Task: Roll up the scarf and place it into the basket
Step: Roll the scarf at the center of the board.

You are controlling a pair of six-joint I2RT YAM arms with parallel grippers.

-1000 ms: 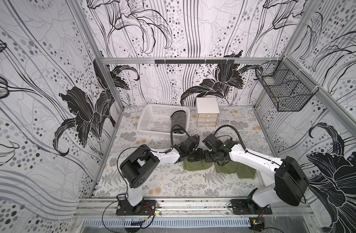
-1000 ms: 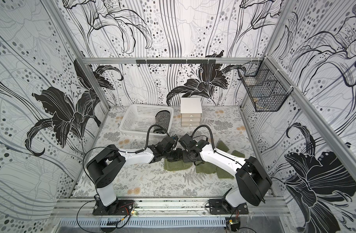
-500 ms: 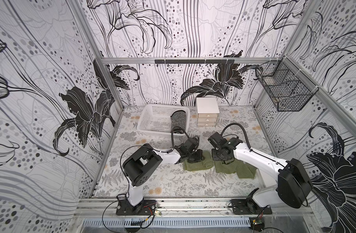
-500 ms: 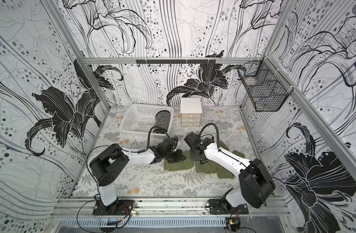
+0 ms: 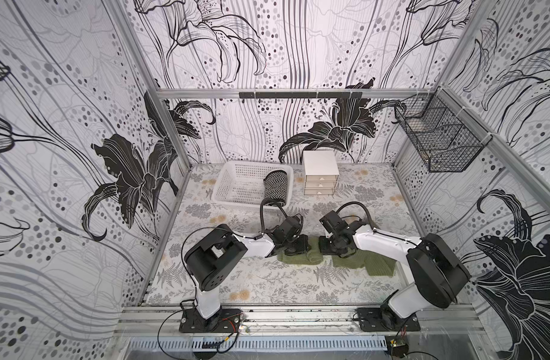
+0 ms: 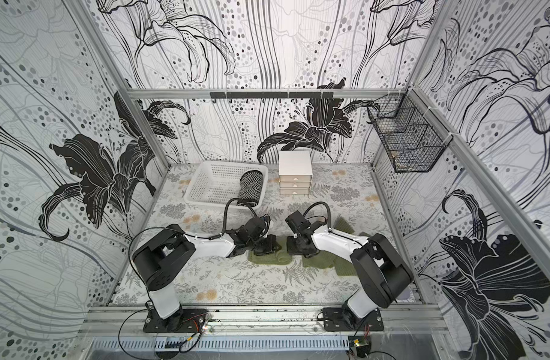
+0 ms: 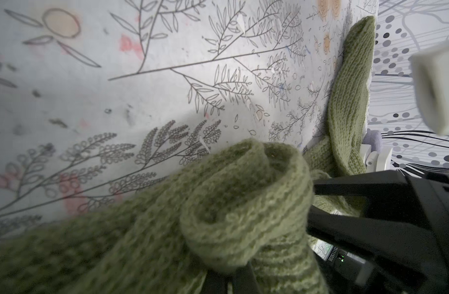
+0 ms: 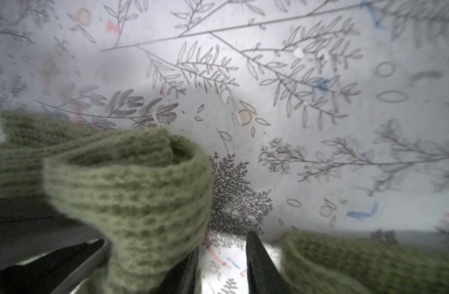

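Both top views are bright and evenly lit from above, with only soft shadows under the arms [image 5: 385,243] on the counter [image 5: 267,280]. The frame posts [image 5: 174,131] at 9 and 3 o'clock bow outward. Both wrist views are dimmer and darken toward the corners. The scarf [image 7: 243,208] close to the lens is blurred.

Right end effector [image 8: 222,244] opened, seemingly released scarf [image 5: 298,258]

I see the fern-printed tabletop [image 5: 267,280] carrying three things: the white basket [image 5: 219,190] and a small drawer unit [image 5: 320,170] side by side at the far edge, and the green scarf [image 5: 379,265] sprawled nearer me, partly rolled.
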